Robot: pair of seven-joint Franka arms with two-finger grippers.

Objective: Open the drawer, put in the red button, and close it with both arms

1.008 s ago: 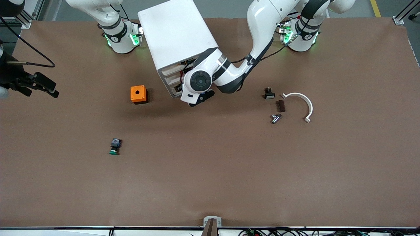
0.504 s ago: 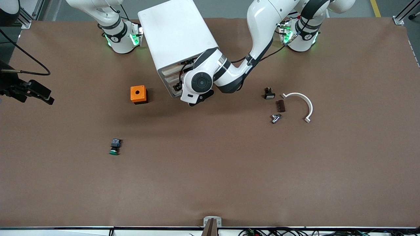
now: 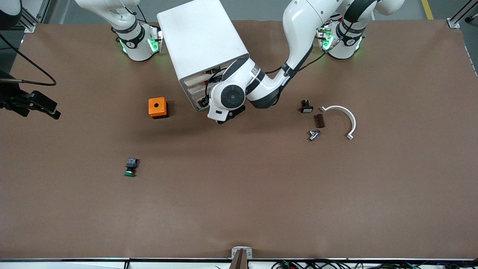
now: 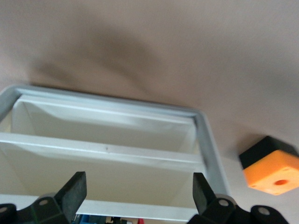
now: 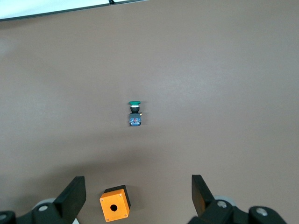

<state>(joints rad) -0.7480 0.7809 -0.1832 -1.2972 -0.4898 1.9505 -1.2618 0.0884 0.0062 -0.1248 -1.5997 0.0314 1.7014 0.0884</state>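
Mostly hidden under its own wrist in the front view, the left gripper (image 4: 138, 186) sits at the cabinet (image 3: 201, 41) front, fingers (image 4: 74, 189) spread wide. Between them runs the drawer (image 4: 117, 207), long axis from finger to finger, cut off at the frame edge. Blue and red bits there could be the red button (image 4: 100, 219); can't tell, so no orientation. Right gripper (image 5: 138, 189) waits over the table (image 3: 261, 194), fingers apart, nothing between them.

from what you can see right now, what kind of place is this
Probably a robotics lab test bench: two white arms bolted along a brown-covered table, a white drawer cabinet, and scattered parts such as an orange box and a green-capped button.
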